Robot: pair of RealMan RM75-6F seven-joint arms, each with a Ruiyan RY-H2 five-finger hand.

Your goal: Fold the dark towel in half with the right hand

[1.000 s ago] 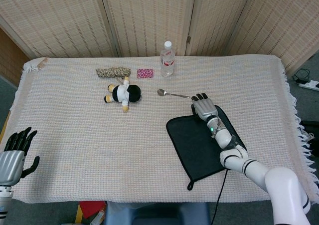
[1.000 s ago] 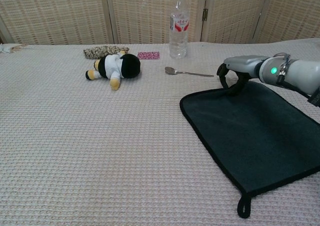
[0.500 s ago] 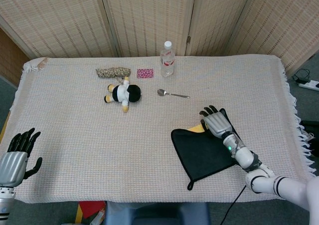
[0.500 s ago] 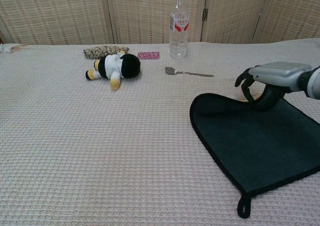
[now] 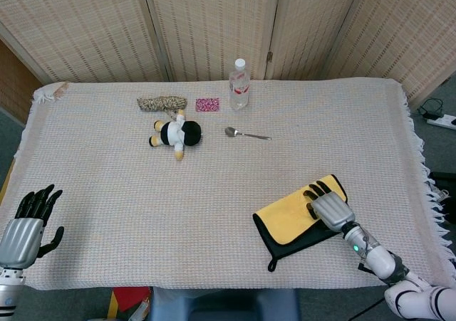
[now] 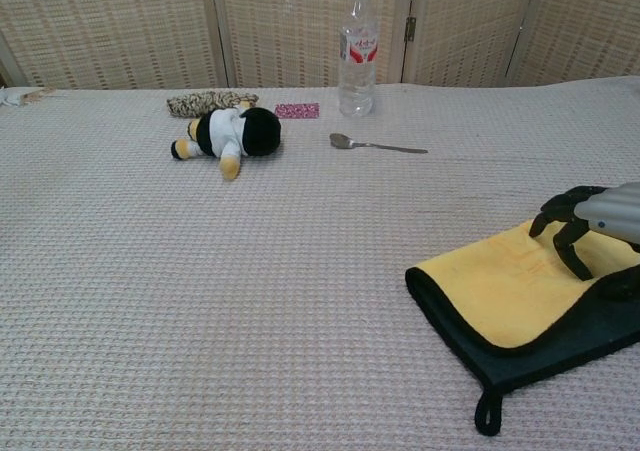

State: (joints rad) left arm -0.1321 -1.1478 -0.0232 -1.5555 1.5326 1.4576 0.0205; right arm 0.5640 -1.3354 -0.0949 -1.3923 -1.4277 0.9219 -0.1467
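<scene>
Right hand (image 5: 329,208) has dragged the far edge toward the robot: dark towel (image 5: 298,225) now lies folded, yellow side up, near-right on the table. Fingertips apparently still pinch the flap; fold essentially done.

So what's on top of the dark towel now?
The right hand rests on the dark towel, whose yellow underside is folded up over it. Anything between the layers is hidden.

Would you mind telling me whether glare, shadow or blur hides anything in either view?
Head view: even, soft light, no glare; the towel and right hand show sharply. Chest view: equally even, with only a faint shadow under the right hand, which the frame's right edge crops.
</scene>
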